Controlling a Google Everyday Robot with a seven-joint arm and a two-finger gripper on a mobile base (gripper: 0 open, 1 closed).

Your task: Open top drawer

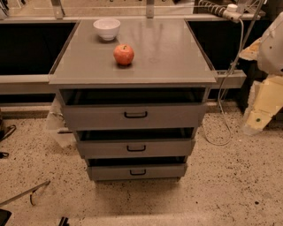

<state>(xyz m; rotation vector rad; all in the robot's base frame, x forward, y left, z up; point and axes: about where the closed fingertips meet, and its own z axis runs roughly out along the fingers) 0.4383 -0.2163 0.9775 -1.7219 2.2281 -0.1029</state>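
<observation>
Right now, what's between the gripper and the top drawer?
Camera view: gripper right of the cabinet; between it and the top drawer hangs a white cable.

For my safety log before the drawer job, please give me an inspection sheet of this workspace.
Surface: grey cabinet top, flat, carrying two things.
Job's things: top drawer pulled out a little, dark gap behind its front; black handle untouched.
Clutter: white bowl and red apple on the cabinet top, apart from each other.
Grippers: gripper at the right edge of the view, beside the cabinet, away from the handle.
Cables: white cable hanging from a power strip towards the floor.
Surroundings: speckled floor; middle drawer and bottom drawer also slightly out; metal rod lying at the left.
</observation>
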